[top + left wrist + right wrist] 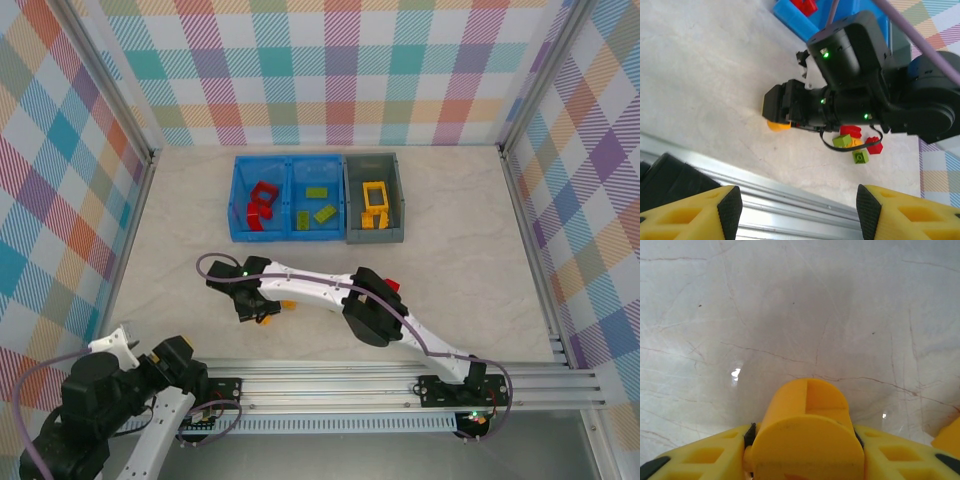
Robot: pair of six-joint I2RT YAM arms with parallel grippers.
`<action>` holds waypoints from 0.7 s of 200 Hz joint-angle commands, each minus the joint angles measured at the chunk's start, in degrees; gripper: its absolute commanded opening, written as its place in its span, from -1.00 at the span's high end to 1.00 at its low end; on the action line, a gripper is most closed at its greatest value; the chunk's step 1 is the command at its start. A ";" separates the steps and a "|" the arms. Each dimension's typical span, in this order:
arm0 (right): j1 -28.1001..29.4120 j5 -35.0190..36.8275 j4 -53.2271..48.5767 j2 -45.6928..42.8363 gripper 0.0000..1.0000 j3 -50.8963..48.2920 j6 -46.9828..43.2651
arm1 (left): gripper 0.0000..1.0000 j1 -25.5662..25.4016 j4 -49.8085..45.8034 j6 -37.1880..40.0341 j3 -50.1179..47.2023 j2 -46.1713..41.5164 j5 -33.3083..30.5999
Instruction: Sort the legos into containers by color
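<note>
The right hand (256, 305) is gripping the round piece (807, 432). Its yellow fingers (705, 460) are pressing both sides of this smooth plastic cylinder, just above the marbled tabletop (790, 305), and the flat end is facing the wrist camera. In the top view the grey bin (375, 238), with yellow bricks inside, is lying at about 2 o'clock from this hand. The left hand (797, 210) is hanging open and empty, at about 8 o'clock.

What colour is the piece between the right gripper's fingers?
Yellow-orange. The round piece shows best in the right wrist view.
</note>
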 commanded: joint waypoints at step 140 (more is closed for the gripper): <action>-29.37 1.97 9.59 -43.94 0.37 -28.72 -18.72 | -0.26 -1.46 42.50 -2.14 -6.84 29.36 22.73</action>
